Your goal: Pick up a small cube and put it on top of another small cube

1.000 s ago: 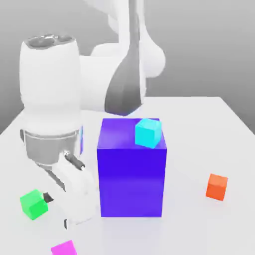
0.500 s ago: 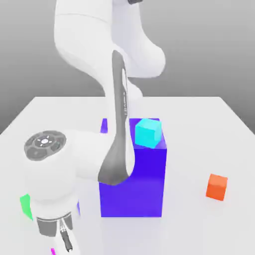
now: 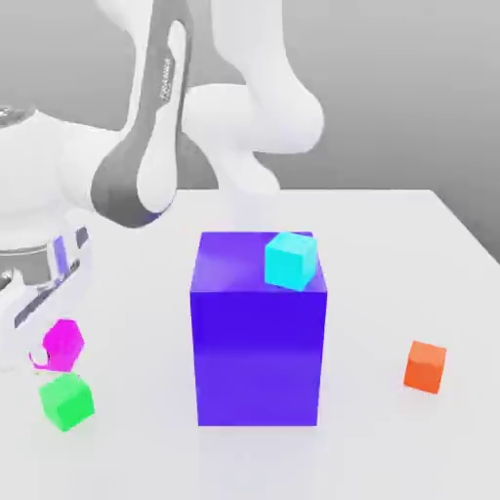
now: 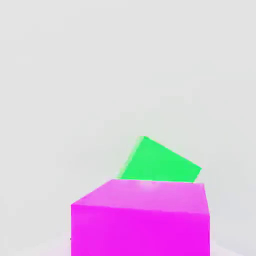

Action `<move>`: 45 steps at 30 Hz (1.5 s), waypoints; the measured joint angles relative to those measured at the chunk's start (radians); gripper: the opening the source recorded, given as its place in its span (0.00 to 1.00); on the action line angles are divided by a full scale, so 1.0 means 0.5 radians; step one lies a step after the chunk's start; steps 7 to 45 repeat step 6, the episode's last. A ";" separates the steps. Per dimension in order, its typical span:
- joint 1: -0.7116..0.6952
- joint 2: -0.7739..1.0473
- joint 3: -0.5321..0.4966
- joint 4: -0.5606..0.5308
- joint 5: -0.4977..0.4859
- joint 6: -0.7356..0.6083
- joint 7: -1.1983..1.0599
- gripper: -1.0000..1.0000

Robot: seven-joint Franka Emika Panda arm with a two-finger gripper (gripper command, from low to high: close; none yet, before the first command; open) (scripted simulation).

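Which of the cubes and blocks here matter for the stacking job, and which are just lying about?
Part of the job:
- small glossy magenta cube, raised just above the green one
- small plain green cube, on the white table

Lying about:
- big blue-violet block
- small cyan cube on top of that block
- small orange cube, alone at the exterior view's right

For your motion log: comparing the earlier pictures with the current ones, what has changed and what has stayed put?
The magenta cube has left the table's front edge and now hangs lifted just above the green cube; the arm swung to the exterior view's left. The green cube, blue block, cyan cube and orange cube stayed.
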 joint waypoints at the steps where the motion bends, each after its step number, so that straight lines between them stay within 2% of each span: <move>1: -0.009 0.061 0.014 -0.002 0.039 0.061 -0.020 0.00; 3: -0.045 0.199 0.066 0.002 0.118 0.192 -0.071 0.00; 4: -0.056 0.237 0.082 0.004 0.142 0.227 -0.088 1.00; 45: -0.056 0.237 0.082 0.004 0.142 0.228 -0.088 1.00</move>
